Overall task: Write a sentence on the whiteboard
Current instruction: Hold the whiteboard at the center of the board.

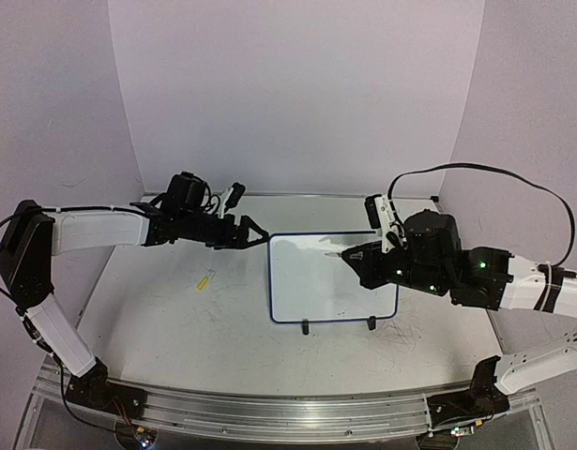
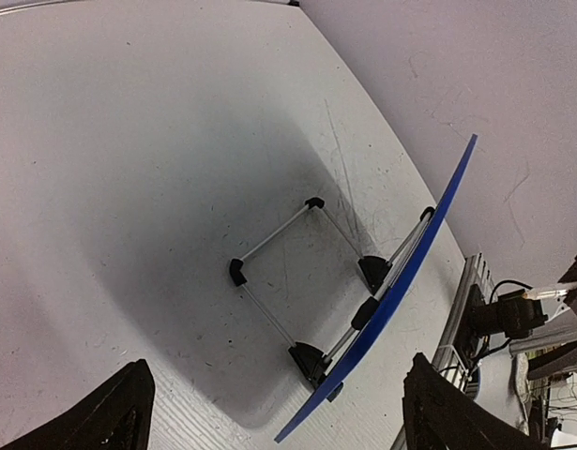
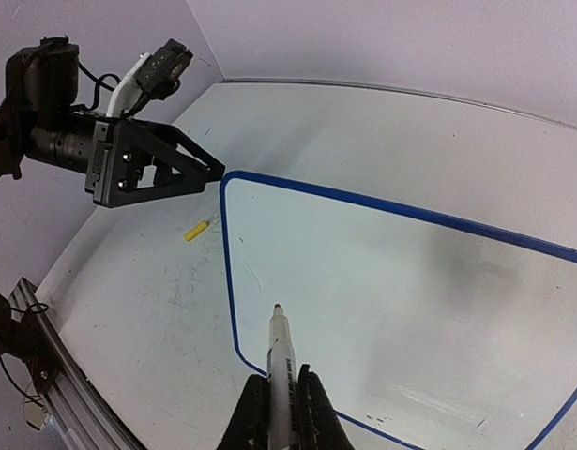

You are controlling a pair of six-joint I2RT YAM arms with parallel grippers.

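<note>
The whiteboard (image 1: 330,281) stands propped at mid-table, with a blue frame and two black feet. Its face (image 3: 410,281) shows no readable sentence, only one faint short stroke (image 3: 253,277) near the left edge. My right gripper (image 3: 280,412) is shut on a white marker (image 3: 280,352), its tip over the board; it also shows in the top view (image 1: 356,255). My left gripper (image 1: 258,231) is open at the board's top-left corner. In the left wrist view its fingers (image 2: 110,412) frame the board's blue edge (image 2: 410,272) and rear wire stand (image 2: 288,281).
A small yellow cap (image 1: 205,279) lies on the table left of the board, and shows in the right wrist view (image 3: 199,229). Purple walls close in the back and sides. A metal rail (image 1: 269,412) runs along the near edge.
</note>
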